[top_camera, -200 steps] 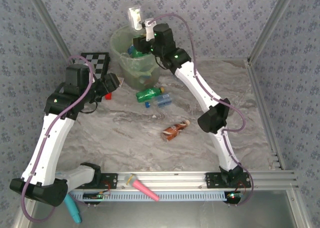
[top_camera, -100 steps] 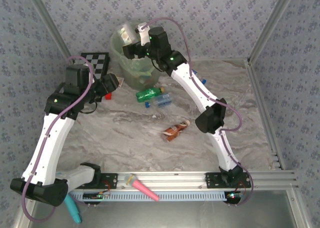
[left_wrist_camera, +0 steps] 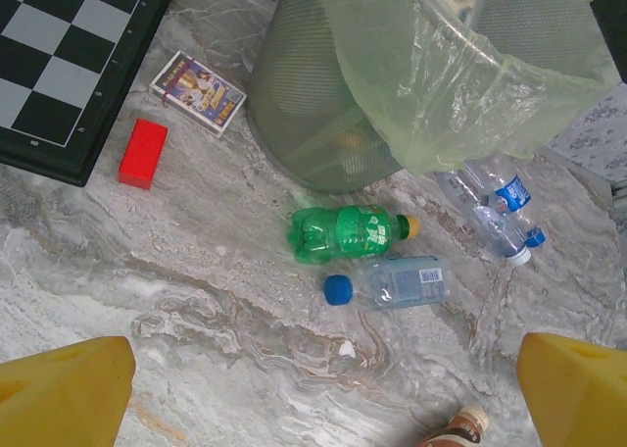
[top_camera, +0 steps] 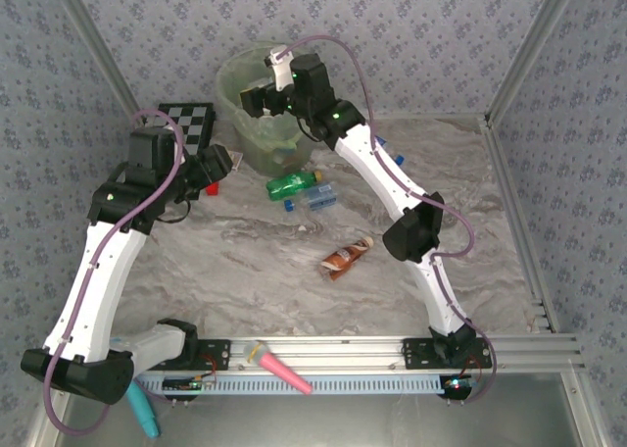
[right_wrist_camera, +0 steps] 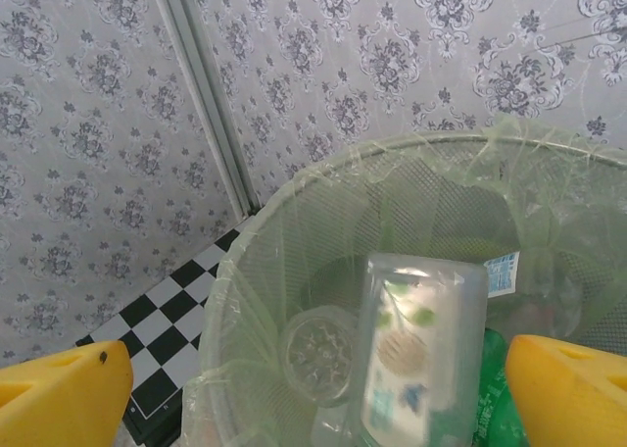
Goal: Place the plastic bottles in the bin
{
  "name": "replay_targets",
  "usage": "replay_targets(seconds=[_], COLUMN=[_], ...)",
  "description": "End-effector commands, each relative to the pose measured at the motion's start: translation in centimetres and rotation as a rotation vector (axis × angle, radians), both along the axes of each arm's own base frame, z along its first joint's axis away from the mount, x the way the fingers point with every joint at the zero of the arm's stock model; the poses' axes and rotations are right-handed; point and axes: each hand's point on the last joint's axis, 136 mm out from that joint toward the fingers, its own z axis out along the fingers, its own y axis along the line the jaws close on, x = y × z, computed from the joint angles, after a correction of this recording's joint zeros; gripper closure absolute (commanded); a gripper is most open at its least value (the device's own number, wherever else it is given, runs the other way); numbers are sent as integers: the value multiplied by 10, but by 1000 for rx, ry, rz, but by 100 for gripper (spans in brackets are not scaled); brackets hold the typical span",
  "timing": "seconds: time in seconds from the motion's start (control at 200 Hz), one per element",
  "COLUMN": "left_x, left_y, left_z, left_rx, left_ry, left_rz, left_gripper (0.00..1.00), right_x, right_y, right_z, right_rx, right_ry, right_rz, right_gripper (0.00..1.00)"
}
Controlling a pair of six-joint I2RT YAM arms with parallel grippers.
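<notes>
right end effector point(right_wrist_camera: 313, 393): released, jaws wide, above bin point(right_wrist_camera: 284, 261) at top centre | clear bottle point(right_wrist_camera: 411, 359): inside bin | left end effector point(left_wrist_camera: 318, 388): released, over counter point(left_wrist_camera: 196, 310) | green bottle point(left_wrist_camera: 348, 233), blue-capped bottle point(left_wrist_camera: 392, 282): lie mid-frame beside bin | brown bottle point(top_camera: 345, 256): lies just below centre

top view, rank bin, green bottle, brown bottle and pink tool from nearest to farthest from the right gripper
From the right gripper:
1. bin, right under it at the back
2. green bottle, lying just in front of the bin
3. brown bottle, farther forward, near the centre
4. pink tool, at the near edge
</notes>
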Motion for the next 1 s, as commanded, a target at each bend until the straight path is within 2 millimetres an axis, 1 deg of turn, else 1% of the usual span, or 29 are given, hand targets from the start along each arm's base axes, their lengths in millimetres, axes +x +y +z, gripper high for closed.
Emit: replay_targets(seconds=[0.0, 0.07, 0.155, 0.25, 0.31, 0.42, 0.49, 0.565, 0.575, 0.665, 0.735, 0.79, 0.875, 0.995], left_x=[1, 2, 3, 5, 7, 8, 9, 8, 7, 4, 2, 2, 1, -2], left_y=[1, 0, -3, -8, -13, -23, -32, -46, -48, -65, -74, -77, -79, -80], left_z=[4, 4, 7, 9, 11, 8, 4, 0, 0, -7, -14, -18, -21, -22], left_rx=[-11, -15, -22, -39, -55, -62, -51, -30, -26, 12, 16, 12, 3, -2], left_ry=[-14, -14, -27, -43, -51, -45, -36, -36, -37, -38, -21, -13, -12, -19], left_rz=[1, 1, -15, -38, -58, -96, -128, -173, -180, -233, -253, -257, -261, -263], left_gripper=[0, 0, 0, 0, 0, 0, 0, 0, 0, 0, 0, 0, 0, 0], right_x=[-11, -14, -17, -22, -26, -32, -39, -48, -49, -63, -76, -89, -115, -152], right_y=[-12, -15, -24, -34, -44, -66, -81, -99, -101, -122, -140, -150, -164, -178], right_z=[35, 40, 49, 50, 50, 40, 33, 25, 21, 6, -7, -21, -47, -88], right_rx=[17, 18, 24, 22, 18, 6, -2, -10, -16, -38, -84, -131, -234, -401], right_ry=[-59, -59, -56, -32, -11, 39, 63, 83, 91, 119, 133, 149, 175, 203], right_rz=[-18, -27, -50, -66, -84, -131, -162, -197, -201, -236, -265, -269, -252, -196], right_gripper=[1, 1, 1, 1, 1, 1, 1, 1, 1, 1, 1, 1, 1, 1])
